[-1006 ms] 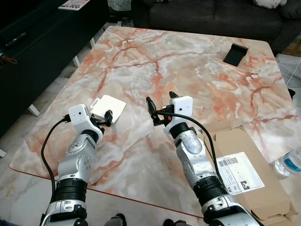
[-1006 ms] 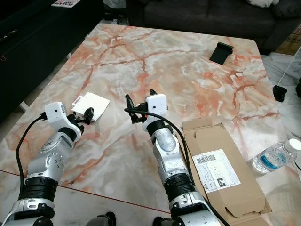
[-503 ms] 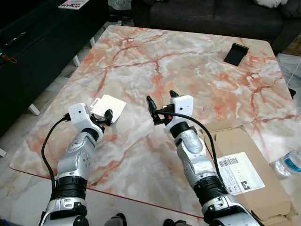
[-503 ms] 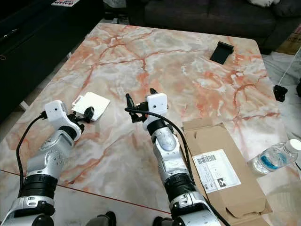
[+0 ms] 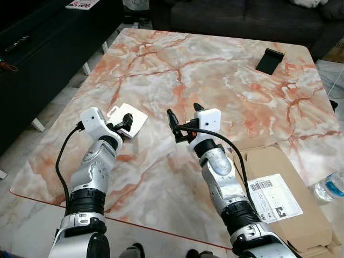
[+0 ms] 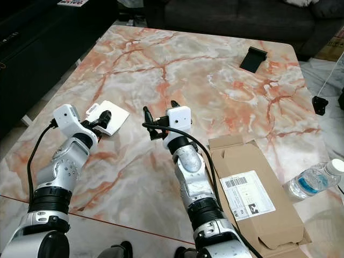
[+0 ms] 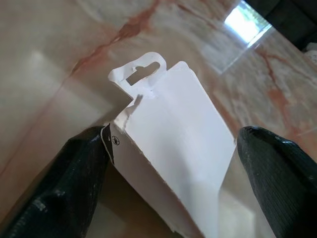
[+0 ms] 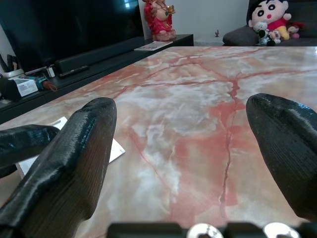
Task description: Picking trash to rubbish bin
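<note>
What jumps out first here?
The pink-veined marble table, with the left hand open around a white hang-tab carton near its left edge. The right hand hovers open over mid-table, holding nothing. A flattened cardboard box lies at the near right corner, a plastic bottle beside it.
</note>
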{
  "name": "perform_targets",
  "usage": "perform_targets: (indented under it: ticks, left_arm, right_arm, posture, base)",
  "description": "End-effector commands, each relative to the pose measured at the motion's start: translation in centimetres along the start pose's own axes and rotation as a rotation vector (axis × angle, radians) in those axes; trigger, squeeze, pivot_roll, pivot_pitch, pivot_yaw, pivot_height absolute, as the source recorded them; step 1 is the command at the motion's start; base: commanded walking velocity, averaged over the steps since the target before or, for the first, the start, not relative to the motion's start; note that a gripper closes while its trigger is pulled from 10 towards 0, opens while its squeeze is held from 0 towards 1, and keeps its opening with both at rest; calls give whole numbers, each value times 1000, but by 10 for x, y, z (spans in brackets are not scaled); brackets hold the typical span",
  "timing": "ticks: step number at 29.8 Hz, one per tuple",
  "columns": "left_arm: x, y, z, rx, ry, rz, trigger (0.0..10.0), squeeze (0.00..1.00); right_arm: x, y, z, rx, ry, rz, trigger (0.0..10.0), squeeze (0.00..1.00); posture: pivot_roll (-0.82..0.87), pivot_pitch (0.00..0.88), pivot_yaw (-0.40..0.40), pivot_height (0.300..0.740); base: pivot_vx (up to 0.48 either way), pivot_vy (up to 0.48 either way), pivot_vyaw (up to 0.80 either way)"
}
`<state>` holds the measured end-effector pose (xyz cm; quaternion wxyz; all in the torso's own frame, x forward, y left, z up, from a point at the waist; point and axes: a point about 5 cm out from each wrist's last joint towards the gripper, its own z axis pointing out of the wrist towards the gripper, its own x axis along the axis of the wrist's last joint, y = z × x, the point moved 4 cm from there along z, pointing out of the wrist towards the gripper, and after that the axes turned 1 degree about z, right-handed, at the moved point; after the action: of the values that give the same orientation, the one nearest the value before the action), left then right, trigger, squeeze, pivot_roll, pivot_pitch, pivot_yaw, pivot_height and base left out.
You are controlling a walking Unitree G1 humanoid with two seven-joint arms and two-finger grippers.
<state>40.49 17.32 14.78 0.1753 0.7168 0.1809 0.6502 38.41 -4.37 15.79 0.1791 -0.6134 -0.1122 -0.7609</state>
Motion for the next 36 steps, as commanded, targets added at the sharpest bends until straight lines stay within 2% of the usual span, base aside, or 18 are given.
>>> perform_targets:
  ticks: [1,2,3,4,5,7,36]
  left_arm:
    - [1,-1,2,13,-9,-1,10000,0]
    - [1,-1,2,14,-9,-2,9804,0]
    - [1,-1,2,17,-10,-3,5020,0]
    - [0,-2,2,23,-12,-2,1608,0]
    - [0,-3,2,25,-14,-2,314,0]
    - [-1,-3,2,25,-16,-2,0,0]
    - [-1,-1,4,21,-13,-18,0,0]
  right_arm:
    - [2,-2,-1,6,9,-1,10000,0]
    - [1,-2,-1,6,9,-1,10000,0]
    - [1,-2,-1,5,8,-1,10000,0]
    - [1,-2,-1,5,7,0,10000,0]
    - [1,-2,-1,5,8,1,10000,0]
    - [1,-2,-2,5,6,1,10000,0]
    - [1,-1,0,4,6,0,10000,0]
  posture:
    - [118,181,-1,740]
    - [118,182,-1,740]
    - [118,182,-1,740]
    - [118,181,0,740]
    - [117,183,0,740]
    - [118,183,0,740]
    - [117,179,-1,740]
  base:
    - [0,0,0]
    - [0,0,0]
    - [0,0,0]
    - [0,0,0]
    - [0,0,0]
    - [0,0,0]
    - [0,0,0]
